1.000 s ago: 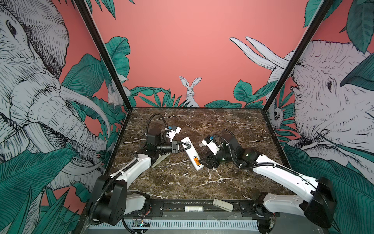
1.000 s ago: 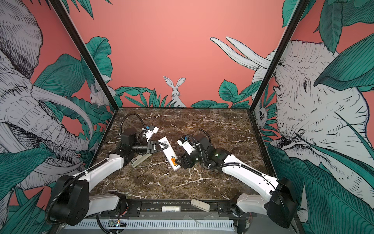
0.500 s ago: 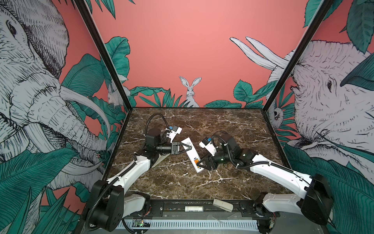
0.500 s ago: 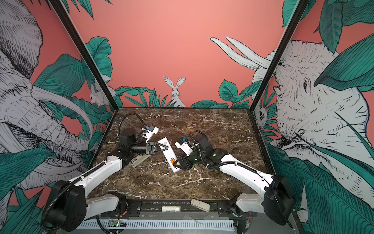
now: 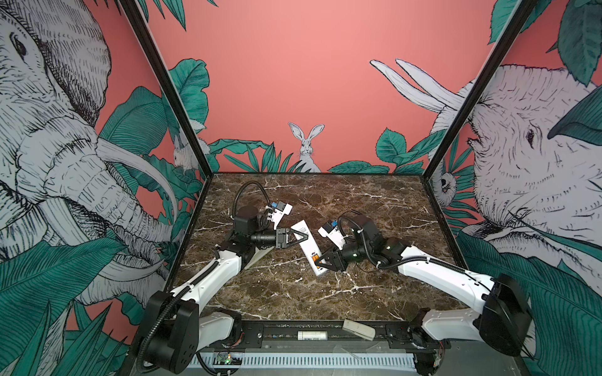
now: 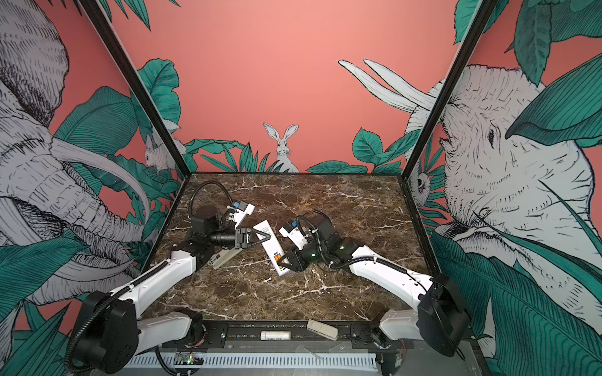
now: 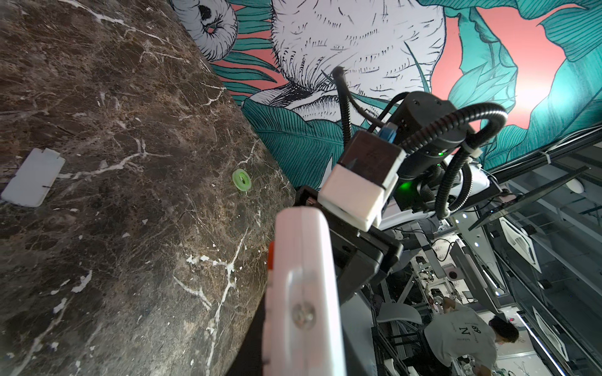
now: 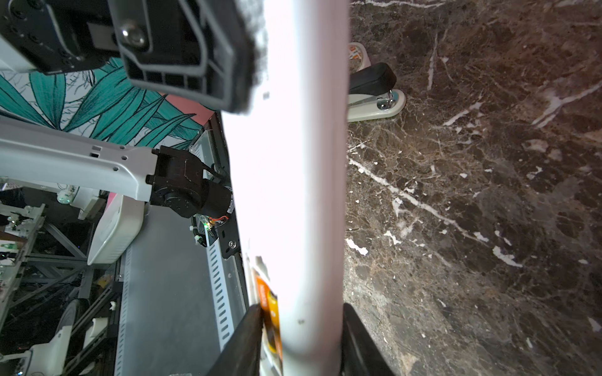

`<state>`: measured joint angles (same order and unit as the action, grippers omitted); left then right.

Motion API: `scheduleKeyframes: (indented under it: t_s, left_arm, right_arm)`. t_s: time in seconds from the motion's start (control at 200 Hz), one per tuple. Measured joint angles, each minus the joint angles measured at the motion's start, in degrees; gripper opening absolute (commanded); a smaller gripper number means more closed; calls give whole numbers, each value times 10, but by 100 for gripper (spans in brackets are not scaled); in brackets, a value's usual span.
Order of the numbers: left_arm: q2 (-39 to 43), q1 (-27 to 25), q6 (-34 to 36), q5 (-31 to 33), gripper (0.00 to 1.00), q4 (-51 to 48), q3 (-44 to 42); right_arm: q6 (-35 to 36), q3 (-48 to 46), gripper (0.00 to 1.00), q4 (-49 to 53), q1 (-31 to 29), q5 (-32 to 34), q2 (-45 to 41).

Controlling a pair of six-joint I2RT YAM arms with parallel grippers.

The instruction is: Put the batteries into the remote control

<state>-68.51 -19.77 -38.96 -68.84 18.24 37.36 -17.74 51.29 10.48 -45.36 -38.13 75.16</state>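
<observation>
The remote control [image 5: 306, 245] hangs tilted above the marble, white back up in both top views. My left gripper [image 5: 302, 237] is shut on its far half. Orange batteries [image 8: 268, 306] lie in the open compartment at its near end, also showing as an orange patch [image 6: 277, 257] in a top view. My right gripper [image 8: 301, 341] is shut across that end of the remote. One finger [image 8: 247, 338] presses on the battery side and the other sits on the opposite face. In the left wrist view the remote [image 7: 303, 293] fills the foreground and hides my own fingers.
A white battery cover [image 7: 32, 177] and a green ring [image 7: 241, 180] lie on the marble. A grey-and-black stapler [image 8: 374, 94] sits under the left arm. A white cylinder [image 5: 312, 335] and a grey block [image 5: 358, 328] rest on the front rail.
My right gripper has slid left onto the remote's near end and its jaws have narrowed onto it. The left gripper has kept its hold and place.
</observation>
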Motion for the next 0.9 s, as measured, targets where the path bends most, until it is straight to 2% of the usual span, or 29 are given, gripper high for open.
scheduleKeyframes:
  t_s: [0.205, 0.465, 0.615, 0.78, 0.9]
  left_arm:
    - [0, 4, 9, -1, 0, 2, 0]
    - [0, 10, 17, 6, 0, 2, 0]
    - [1, 10, 33, 9, 0, -11, 2]
    - [3, 7, 73, 38, 0, -78, 23]
    - [3, 7, 100, 57, 0, -131, 37]
  right_arm:
    - [-3, 10, 20, -1, -1, -7, 14]
    - [-7, 34, 17, 10, -4, -12, 44]
    - [-8, 38, 32, 15, -4, -10, 46]
    - [-18, 37, 56, 15, -4, 38, 46]
    - [-23, 33, 65, 15, 3, 72, 37]
